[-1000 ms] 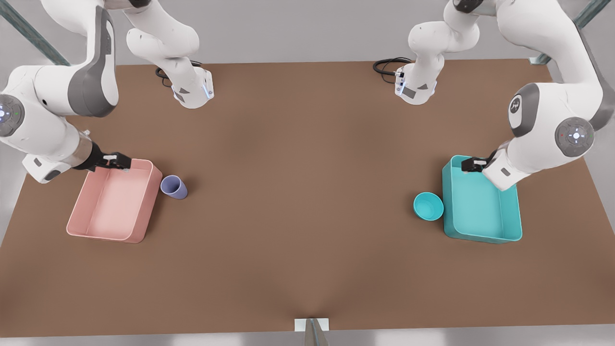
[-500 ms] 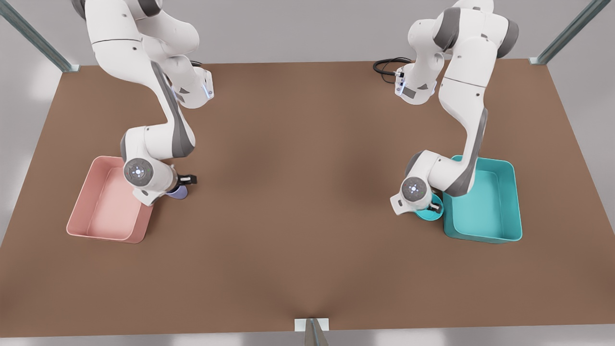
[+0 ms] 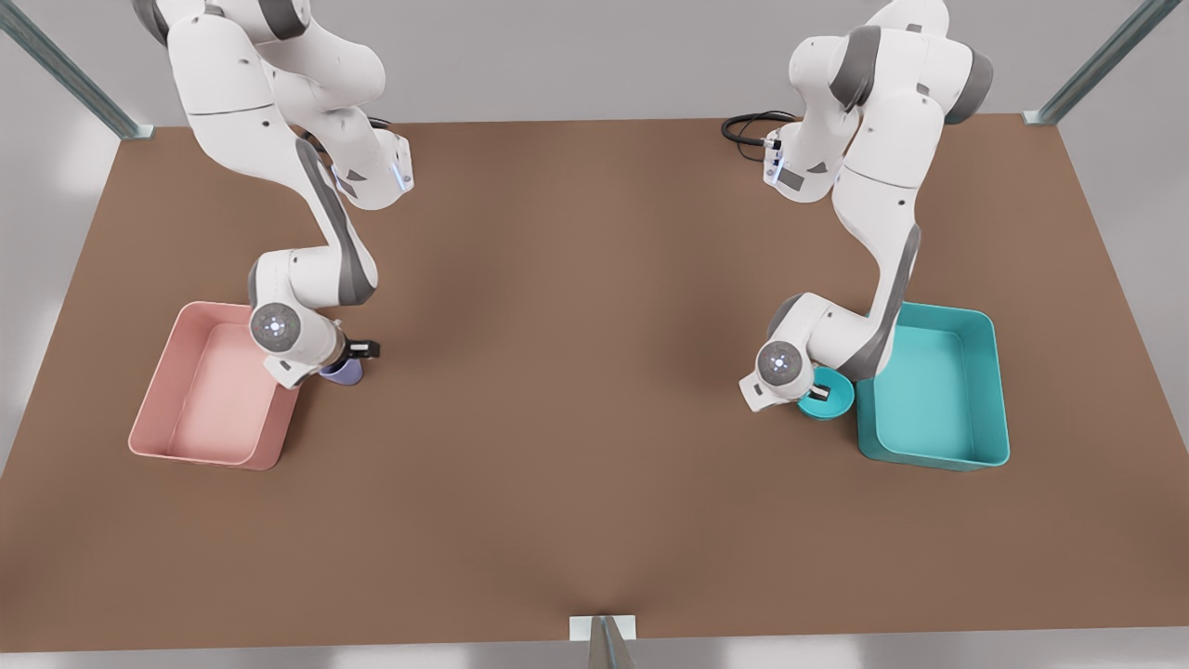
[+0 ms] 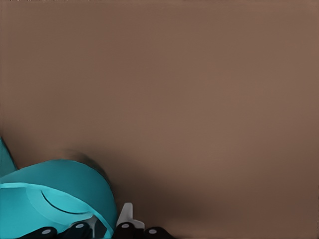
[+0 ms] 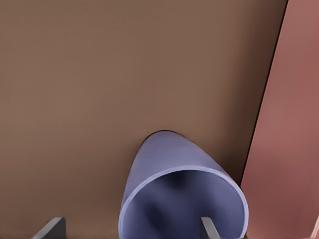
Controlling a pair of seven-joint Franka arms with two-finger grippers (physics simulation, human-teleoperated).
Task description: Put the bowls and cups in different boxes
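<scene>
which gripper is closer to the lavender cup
The right gripper: it sits right at the lavender cup, jaws on either side of its rim. The left gripper is far across the table at the teal bowl.

Broad brown tabletop [image 3: 594,390] against a pale grey wall [image 3: 576,56], metal frame struts [image 3: 1101,60] at both back corners.

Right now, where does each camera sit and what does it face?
Front view: overhead, facing down on the table, both arms, pink box, teal box.
Left wrist view: low beside the teal bowl; left gripper at its rim.
Right wrist view: above the lavender cup; right gripper open at it.
Shared: front view shows both too.
</scene>
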